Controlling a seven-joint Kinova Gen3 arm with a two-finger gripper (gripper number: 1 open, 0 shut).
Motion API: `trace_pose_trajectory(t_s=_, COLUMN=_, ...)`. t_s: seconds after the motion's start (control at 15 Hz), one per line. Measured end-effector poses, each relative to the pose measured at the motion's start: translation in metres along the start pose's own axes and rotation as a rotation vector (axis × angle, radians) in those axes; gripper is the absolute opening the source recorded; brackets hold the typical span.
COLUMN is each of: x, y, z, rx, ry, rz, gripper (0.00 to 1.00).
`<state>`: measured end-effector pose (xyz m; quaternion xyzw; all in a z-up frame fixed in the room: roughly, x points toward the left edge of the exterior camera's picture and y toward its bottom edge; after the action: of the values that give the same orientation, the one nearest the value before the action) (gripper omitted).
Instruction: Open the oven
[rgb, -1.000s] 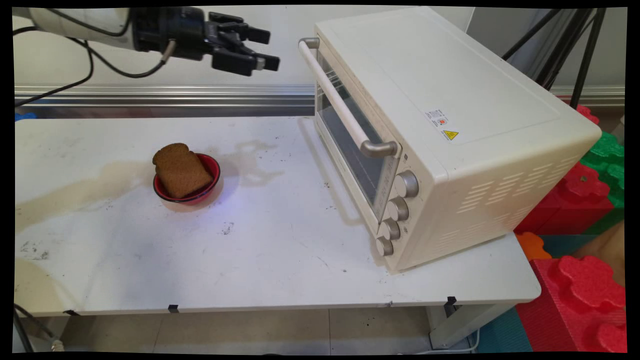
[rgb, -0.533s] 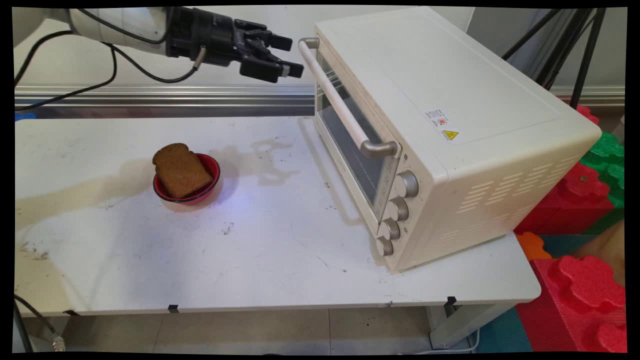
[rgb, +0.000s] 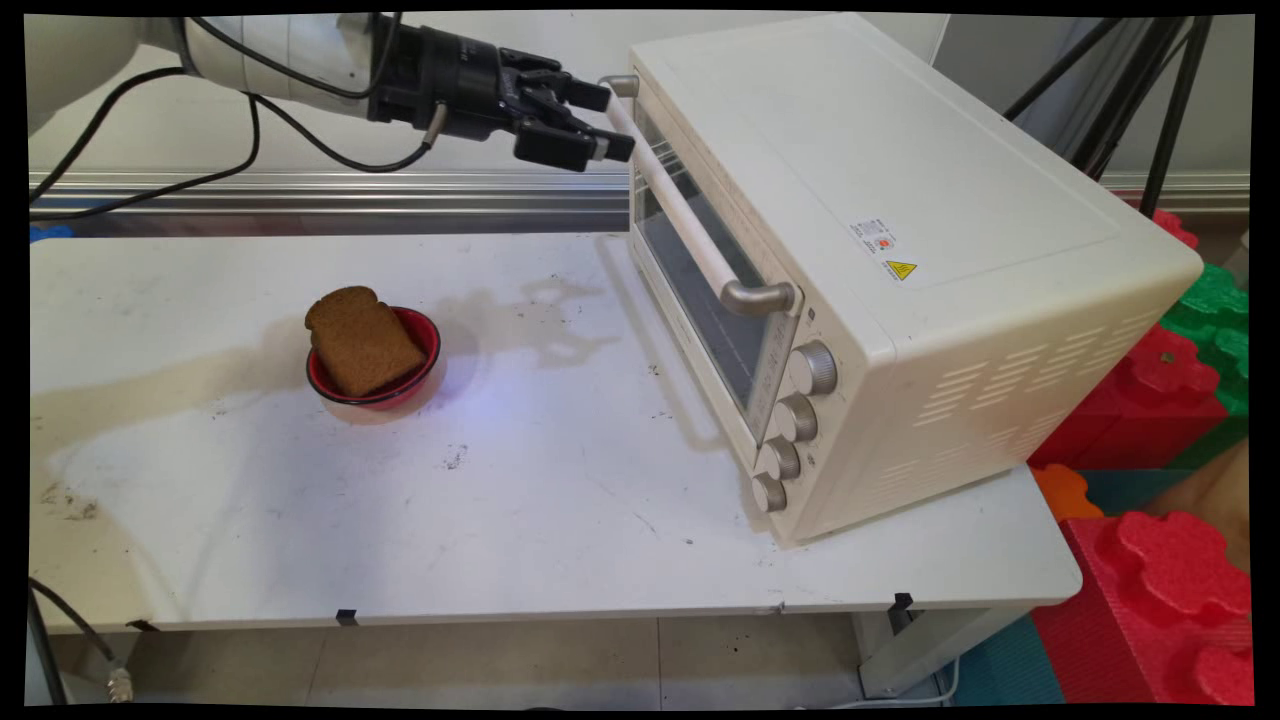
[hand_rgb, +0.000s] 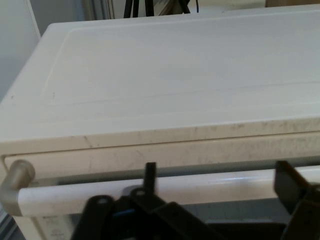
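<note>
My black gripper (rgb: 611, 122) is open and holds nothing, high at the far end of the cream toaster oven's (rgb: 900, 200) door handle (rgb: 680, 210). Its fingertips are right at the handle; I cannot tell whether they touch it. In the hand view the gripper (hand_rgb: 218, 180) faces the white handle bar (hand_rgb: 215, 186), with the oven's flat top (hand_rgb: 175, 75) above it and the bar's grey end bracket (hand_rgb: 15, 182) at the left. The oven door is closed. Out on the table a brown bread slice (rgb: 360, 340) leans in a small red bowl (rgb: 428, 338).
Several knobs (rgb: 795, 420) line the oven's near front. Red and green foam blocks (rgb: 1170, 560) are stacked off the table's right end. Black tripod legs (rgb: 1160, 90) stand behind the oven. A metal rail (rgb: 300, 185) runs along the wall.
The arm has moved right and slightly down, bringing the open gripper from mid-air left of the oven up to the far end of the door handle. Bread and bowl have not moved.
</note>
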<state>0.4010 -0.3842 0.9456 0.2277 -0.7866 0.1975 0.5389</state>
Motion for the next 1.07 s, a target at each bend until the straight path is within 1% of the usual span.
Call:
trace_pose_trajectory(t_s=0.07, x=0.000, y=0.000, z=0.002, rx=0.001, ry=0.000, rz=-0.001, gripper=0.00)
trace_pose_trajectory(t_s=0.67, x=0.001, y=0.000, z=0.020, rx=-0.003, ry=-0.009, rz=0.005, gripper=0.00)
trace_pose_trajectory(t_s=1.07, x=-0.001, y=0.000, z=0.034, rx=-0.008, ry=-0.028, rz=0.009, gripper=0.00)
